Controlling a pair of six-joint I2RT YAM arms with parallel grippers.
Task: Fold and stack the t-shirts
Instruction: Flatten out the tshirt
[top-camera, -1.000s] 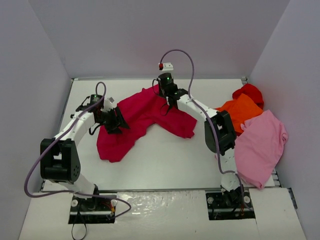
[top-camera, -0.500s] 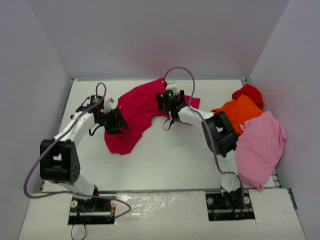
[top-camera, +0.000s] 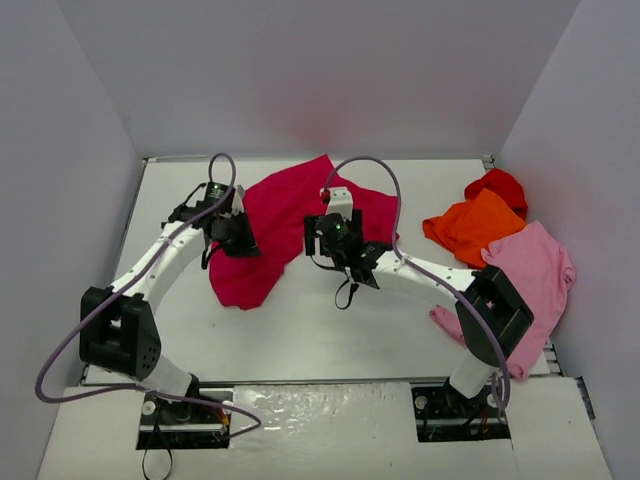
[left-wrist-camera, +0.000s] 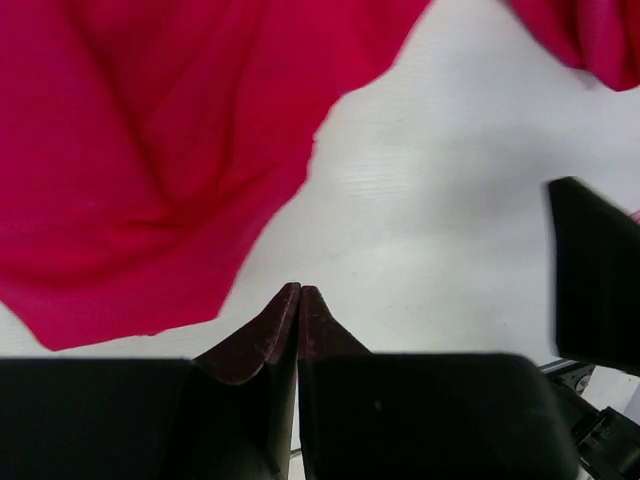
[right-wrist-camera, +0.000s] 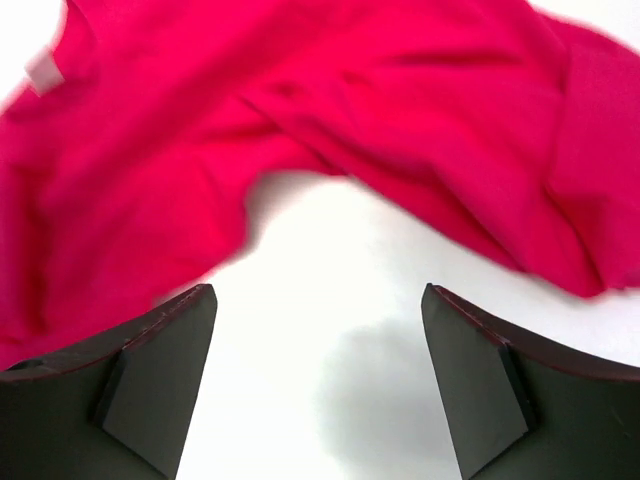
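currently: crimson shirt (top-camera: 285, 205) lying crumpled, far middle of table (top-camera: 330, 330); left claw (left-wrist-camera: 298, 296) pressing together, empty, beside its edge; right claw (right-wrist-camera: 318, 292) hanging spread; pink shirt (top-camera: 525, 290), orange shirt (top-camera: 475, 225), red shirt (top-camera: 497, 185) lying right.

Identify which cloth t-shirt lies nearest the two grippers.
The large crimson-magenta cloth t-shirt, mid-table; the orange t-shirt, red t-shirt and light pink t-shirt lie far right.

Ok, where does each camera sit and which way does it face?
Top external: above and behind the bases, looking down on the table; both arms show.
Left wrist: looks down past the shut left gripper at the crimson shirt.
Right wrist: looks down through the open right gripper at that shirt.
Shared by all: the crimson shirt.
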